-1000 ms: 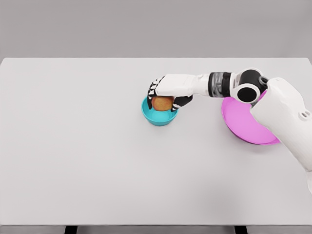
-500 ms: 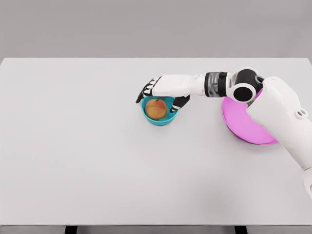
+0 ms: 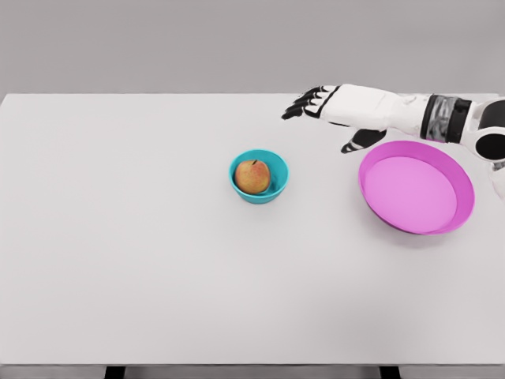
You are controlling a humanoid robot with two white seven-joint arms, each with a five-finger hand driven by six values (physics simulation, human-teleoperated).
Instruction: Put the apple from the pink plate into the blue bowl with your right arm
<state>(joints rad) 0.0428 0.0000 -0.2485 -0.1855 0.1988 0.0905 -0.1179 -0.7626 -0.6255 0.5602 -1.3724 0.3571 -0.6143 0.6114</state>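
Observation:
A red-yellow apple (image 3: 252, 176) lies inside the small blue bowl (image 3: 275, 188) near the middle of the white table. The pink plate (image 3: 416, 188) stands to the right of the bowl and holds nothing. My right hand (image 3: 325, 118) hovers above the table behind the plate's left edge, well away from the bowl, open with its dark fingertips (image 3: 293, 110) spread and holding nothing. The right arm comes in from the right edge. The left arm is out of view.
The white table (image 3: 142, 253) spans the picture, with its far edge along the grey wall and its front edge near the bottom.
The right hand let go of the apple, which now rests in the blue bowl. The hand then rose and drew back to the right, uncovering the pink plate.

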